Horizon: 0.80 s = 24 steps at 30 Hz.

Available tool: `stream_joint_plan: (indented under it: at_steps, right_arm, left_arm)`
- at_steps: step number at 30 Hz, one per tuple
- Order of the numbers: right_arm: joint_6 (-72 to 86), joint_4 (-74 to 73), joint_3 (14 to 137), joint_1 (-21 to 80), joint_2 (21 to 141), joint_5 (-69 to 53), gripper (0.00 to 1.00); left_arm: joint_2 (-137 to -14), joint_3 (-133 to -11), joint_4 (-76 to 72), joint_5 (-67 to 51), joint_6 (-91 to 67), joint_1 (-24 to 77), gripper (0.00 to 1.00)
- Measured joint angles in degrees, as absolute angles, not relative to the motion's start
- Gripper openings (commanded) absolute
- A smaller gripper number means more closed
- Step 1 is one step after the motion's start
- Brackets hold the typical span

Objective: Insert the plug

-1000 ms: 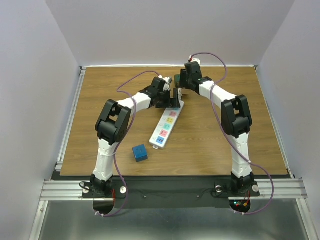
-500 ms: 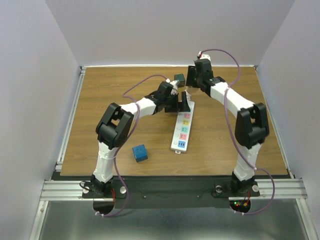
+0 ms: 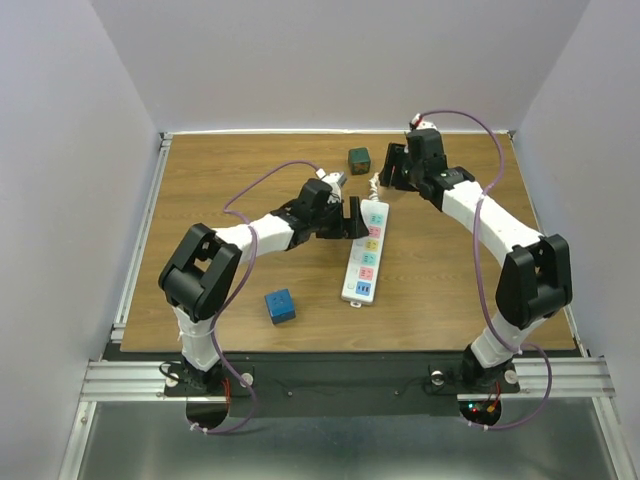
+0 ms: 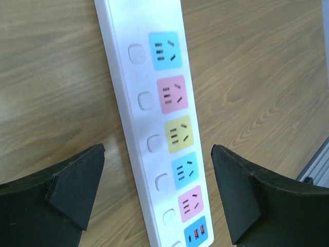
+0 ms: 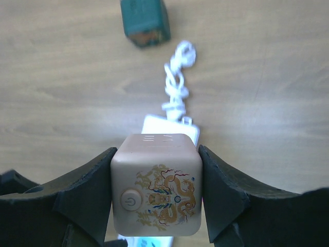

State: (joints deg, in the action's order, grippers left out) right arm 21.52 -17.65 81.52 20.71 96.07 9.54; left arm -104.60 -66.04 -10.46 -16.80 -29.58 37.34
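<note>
A white power strip with coloured sockets lies near the table's middle, its long side running almost straight away from me. My left gripper is open, and its fingers stand on either side of the strip without touching it. The plug is a pale pink cube with a dragon print and a power button. My right gripper is shut on it, above the strip's far end and its coiled white cord. In the top view the right gripper hides the plug.
A dark green cube sits just beyond the strip, also in the right wrist view. A blue cube lies near the front, left of the strip. Metal rails border the wooden table.
The power strip has swung from a slant to nearly straight and shifted right. Both arms moved right with it, and the right gripper still holds the plug. The green cube is now less covered.
</note>
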Motion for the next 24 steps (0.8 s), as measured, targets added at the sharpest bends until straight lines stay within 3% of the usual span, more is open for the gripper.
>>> stream_joint_plan:
  at_steps: [12,24]
  right_arm:
    - [21.85,-22.06,76.27,20.71,96.25,3.36,0.01]
    - [23.38,-21.96,75.92,21.58,98.78,4.62,0.00]
  left_arm:
    - [-104.62,-64.51,-11.11,-15.92,-29.41,39.72,0.90]
    - [-107.90,-64.18,-11.51,-13.28,-29.45,40.84,0.89]
